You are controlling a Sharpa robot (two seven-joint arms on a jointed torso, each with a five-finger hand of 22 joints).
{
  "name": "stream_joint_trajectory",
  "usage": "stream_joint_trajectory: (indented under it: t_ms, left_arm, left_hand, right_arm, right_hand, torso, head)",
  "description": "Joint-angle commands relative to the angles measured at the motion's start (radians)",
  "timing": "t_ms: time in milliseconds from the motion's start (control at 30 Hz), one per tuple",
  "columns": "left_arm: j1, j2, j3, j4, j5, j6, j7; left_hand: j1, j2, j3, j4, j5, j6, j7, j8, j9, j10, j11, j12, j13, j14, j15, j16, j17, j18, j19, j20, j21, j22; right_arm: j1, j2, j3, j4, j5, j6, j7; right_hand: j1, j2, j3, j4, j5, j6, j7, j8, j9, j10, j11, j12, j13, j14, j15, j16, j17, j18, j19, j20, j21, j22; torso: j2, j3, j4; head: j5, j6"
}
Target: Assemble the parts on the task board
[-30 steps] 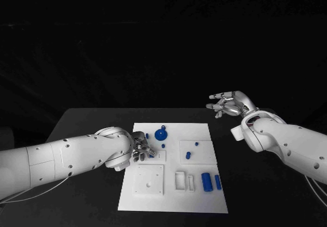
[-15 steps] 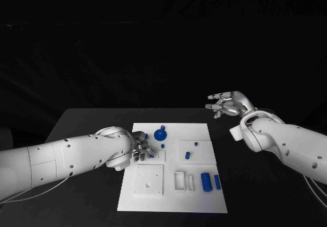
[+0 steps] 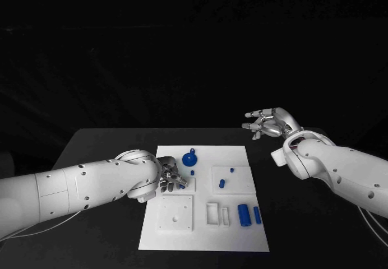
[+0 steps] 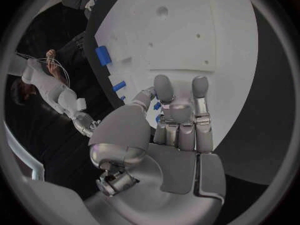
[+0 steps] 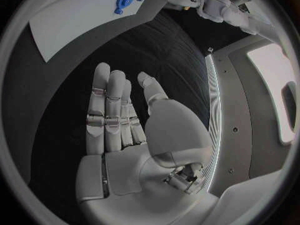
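My left robot hand hovers just above the task board at its left edge, fingers curled down around a small blue part; I cannot tell whether it grips it. My right robot hand hangs open with spread fingers over bare bench, beyond the board's far right corner, well apart from it.

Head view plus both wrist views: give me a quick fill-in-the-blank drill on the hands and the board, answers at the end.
1. The right hand hangs beyond the task board with its fingers spread, holding ____.
2. The left hand is over the board's ____ edge.
3. The round blue part lies near the board's ____ end.
4. The two blue cylinders lie by the board's ____ edge.

Answers: nothing; left; far; right
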Motion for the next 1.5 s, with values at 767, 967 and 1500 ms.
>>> stream_joint_trajectory:
  t_ms: [767, 967, 1500]
  left_arm:
    - [-0.007, -0.022, -0.005, 0.015, -0.094, -0.065, 0.008]
    - [-0.007, -0.030, -0.005, 0.020, -0.104, -0.106, 0.014]
    - [-0.011, -0.031, -0.005, 0.026, -0.114, -0.134, 0.022]
  left_hand:
    - [0.011, 0.014, 0.034, -0.043, 0.024, 0.258, -0.155, 0.014, 0.002, 0.019, -0.033, 0.017, 0.002, 0.005, -0.007, 0.018, 0.014, -0.008, 0.006, 0.002, 0.009, 0.020]
    - [0.008, 0.015, 0.037, -0.041, 0.024, 0.256, -0.155, 0.015, 0.004, 0.019, -0.034, 0.018, 0.002, 0.005, -0.007, 0.017, 0.012, -0.008, 0.006, 0.001, 0.012, 0.020]
    - [0.007, 0.015, 0.038, -0.035, 0.017, 0.254, -0.155, 0.016, 0.005, 0.019, -0.033, 0.016, -0.001, 0.004, -0.007, 0.014, 0.004, -0.008, 0.004, 0.002, 0.014, 0.019]
  right_arm:
    - [-0.001, -0.001, 0.001, -0.001, 0.002, 0.018, 0.009]
    - [-0.001, -0.002, 0.001, 0.000, 0.002, 0.019, 0.010]
    - [-0.002, -0.003, 0.001, -0.001, 0.002, 0.021, 0.008]
  right_hand:
    - [-0.010, 0.002, 0.008, -0.002, 0.005, -0.008, 0.003, -0.003, 0.000, -0.004, -0.002, 0.001, -0.002, 0.002, 0.001, -0.005, 0.002, -0.006, 0.002, 0.006, 0.006, 0.000]
    - [-0.010, 0.002, 0.008, -0.002, 0.005, -0.008, 0.003, -0.003, 0.000, -0.004, -0.002, 0.001, -0.002, 0.002, 0.001, -0.005, 0.002, -0.006, 0.002, 0.006, 0.006, 0.000]
    - [-0.013, 0.002, 0.008, 0.000, 0.006, -0.009, 0.003, -0.003, 0.000, -0.005, -0.002, 0.001, -0.002, 0.002, 0.001, -0.005, 0.002, -0.006, 0.002, 0.006, 0.006, -0.001]
  torso:
    - [0.000, -0.0019, 0.0023]
    - [-0.001, -0.0014, 0.0031]
    - [-0.001, 0.0005, 0.0004]
  head:
    - [0.002, -0.002]
    - [0.002, -0.005]
    - [0.003, -0.006]
